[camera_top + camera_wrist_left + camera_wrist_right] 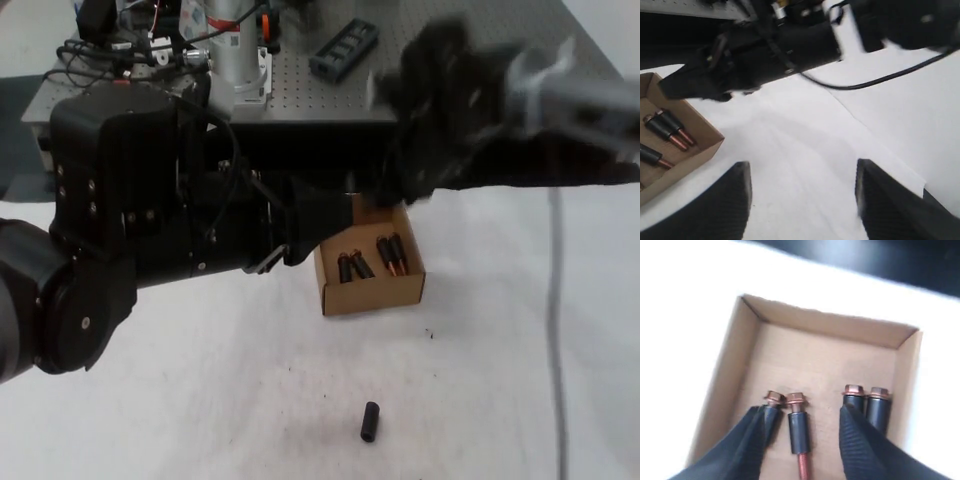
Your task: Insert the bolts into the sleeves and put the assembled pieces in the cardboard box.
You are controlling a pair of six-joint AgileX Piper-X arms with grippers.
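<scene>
Right wrist view: right gripper (801, 409) hangs over cardboard box (825, 322), spread open; we count 4 assembled pcs (879, 410) inside. Left gripper (802, 165) spread too, over cloth (815, 125). Loose sleeve (370, 422) lies near of box.

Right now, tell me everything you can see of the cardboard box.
The cardboard box is a shallow, open-topped tray of plain brown card, standing upright on the white cover. On its floor lie four assembled pieces, copper-coloured bolts in black sleeves, in two side-by-side pairs. The right gripper hangs open above it.
</scene>
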